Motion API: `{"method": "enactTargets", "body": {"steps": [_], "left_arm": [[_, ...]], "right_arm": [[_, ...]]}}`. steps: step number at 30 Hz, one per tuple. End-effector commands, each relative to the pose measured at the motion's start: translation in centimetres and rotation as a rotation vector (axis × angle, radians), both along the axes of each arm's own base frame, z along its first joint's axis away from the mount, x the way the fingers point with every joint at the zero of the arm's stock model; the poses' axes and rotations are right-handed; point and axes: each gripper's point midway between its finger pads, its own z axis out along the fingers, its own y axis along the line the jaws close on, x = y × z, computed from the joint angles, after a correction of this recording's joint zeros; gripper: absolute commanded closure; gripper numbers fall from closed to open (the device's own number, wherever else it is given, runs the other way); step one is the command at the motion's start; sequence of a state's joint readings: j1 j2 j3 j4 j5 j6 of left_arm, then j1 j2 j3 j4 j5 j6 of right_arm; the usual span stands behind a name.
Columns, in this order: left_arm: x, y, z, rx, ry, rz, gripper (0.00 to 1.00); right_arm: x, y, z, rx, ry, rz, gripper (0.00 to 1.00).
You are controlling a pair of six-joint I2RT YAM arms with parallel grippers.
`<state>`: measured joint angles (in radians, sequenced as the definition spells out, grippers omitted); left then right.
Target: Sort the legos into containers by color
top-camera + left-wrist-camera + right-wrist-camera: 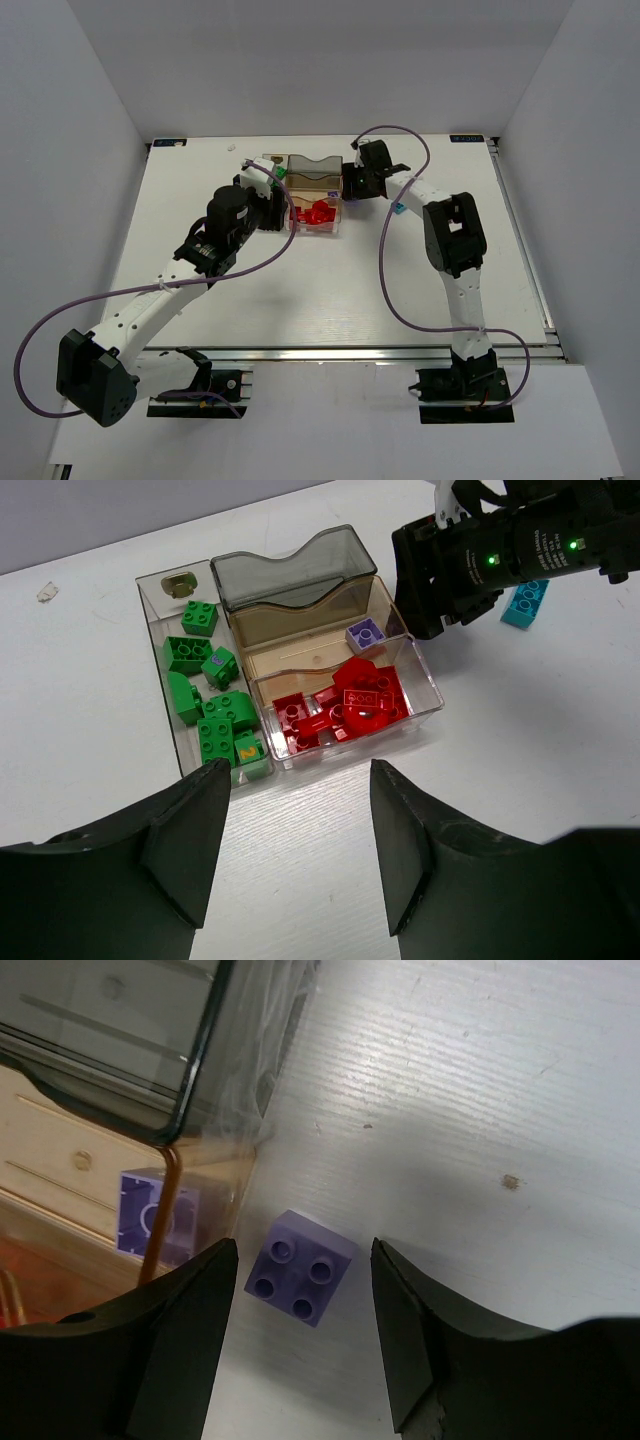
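Done: greens [210, 700], reds [345, 710], one lilac [364, 633] in separate compartments of tray [290, 550].
Remaining: loose lilac [300, 1280] just beside tray; blue brick [525, 602] outside.
Right gripper [302, 1250]: open around loose lilac.
Left gripper [298, 800]: open, empty.

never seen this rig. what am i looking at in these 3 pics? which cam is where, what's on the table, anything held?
Two robot arms are bolted at the near table edge, each ending in a two-finger gripper. The top picture comes from a fixed camera above and behind them. The other two come from wrist cameras, so the dark shapes at the bottom are that arm's own fingers. On the table sits a clear brown-tinted tray: green bricks fill its long narrow compartment, red bricks a wider one, and one lilac brick lies in the next. A light blue brick lies loose on the table. The left gripper hovers open near the tray, holding nothing. The right gripper is open too, with a second lilac brick on the table between its fingers, not gripped.
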<state>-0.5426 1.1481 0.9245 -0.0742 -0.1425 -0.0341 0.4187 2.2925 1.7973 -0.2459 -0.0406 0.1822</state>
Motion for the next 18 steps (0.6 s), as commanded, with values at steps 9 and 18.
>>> {"method": "enactTargets", "body": {"steps": [9, 18], "left_arm": [[-0.4, 0.2, 1.6, -0.020, -0.044, -0.001, 0.32], [-0.5, 0.3, 1.9, -0.027, -0.052, -0.001, 0.32]], "right_arm": [[0.4, -1.1, -0.1, -0.061, -0.009, -0.049, 0.49], [0.4, -4.1, 1.7, -0.170, -0.113, -0.070, 0.88]]}}
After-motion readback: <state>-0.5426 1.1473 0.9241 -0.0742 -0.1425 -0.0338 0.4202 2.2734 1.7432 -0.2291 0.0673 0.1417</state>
